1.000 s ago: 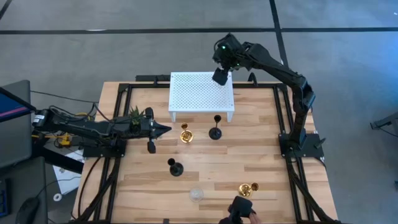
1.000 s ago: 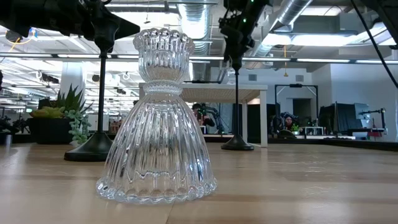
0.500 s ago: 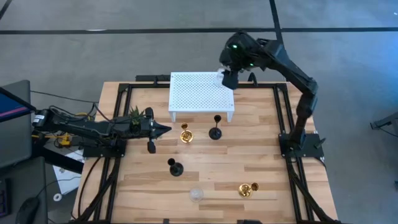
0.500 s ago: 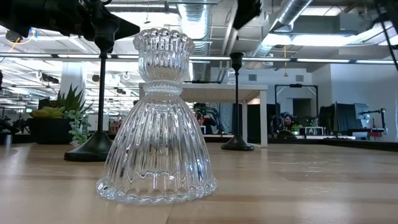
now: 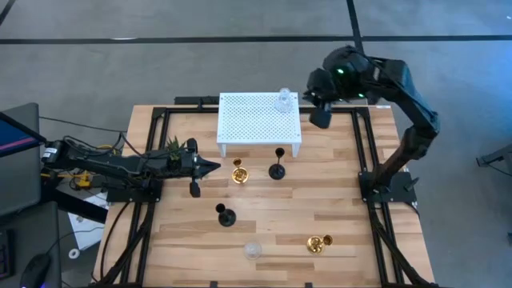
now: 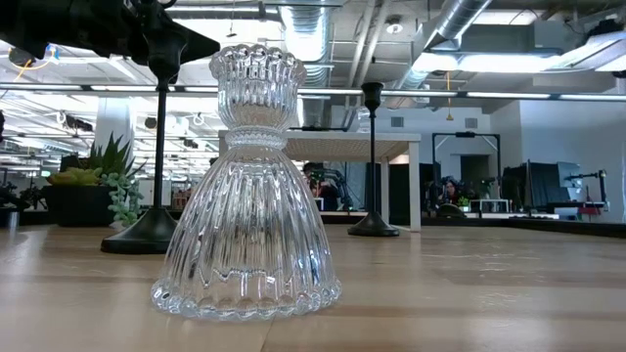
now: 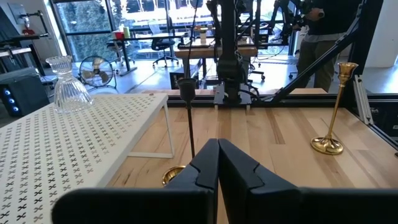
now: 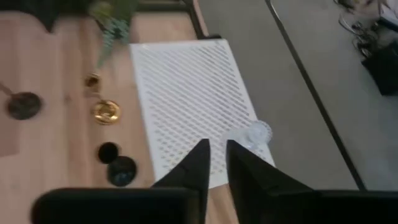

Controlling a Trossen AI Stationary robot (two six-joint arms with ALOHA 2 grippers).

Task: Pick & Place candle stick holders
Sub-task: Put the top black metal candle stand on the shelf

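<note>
A clear glass candle stick holder (image 5: 283, 101) (image 8: 255, 134) (image 7: 68, 87) stands upright on the far right corner of a white perforated shelf (image 5: 256, 120). On the wood stand a gold holder (image 5: 238, 174), two black holders (image 5: 277, 170) (image 5: 226, 216) and a second clear one (image 5: 253, 250) (image 6: 246, 186). Another gold holder (image 5: 318, 243) stands upright near the front. My right gripper (image 5: 320, 117) (image 8: 214, 158) hangs high, just right of the shelf, its fingers almost together with nothing between them. My left gripper (image 5: 210, 166) (image 7: 217, 155) waits shut at the left, pointing at the gold holder.
A small green plant (image 5: 172, 146) sits beside my left arm. The black frame rails (image 5: 364, 152) run along the table's edges. Bare wood lies to the right of the holders (image 5: 332, 192). Beyond the table the low view shows a room with desks.
My right gripper has risen and swung away from the shelf's far right corner toward the table's right edge, leaving the low view. The clear holder, which it covered a second ago, now stands uncovered and alone on that corner.
</note>
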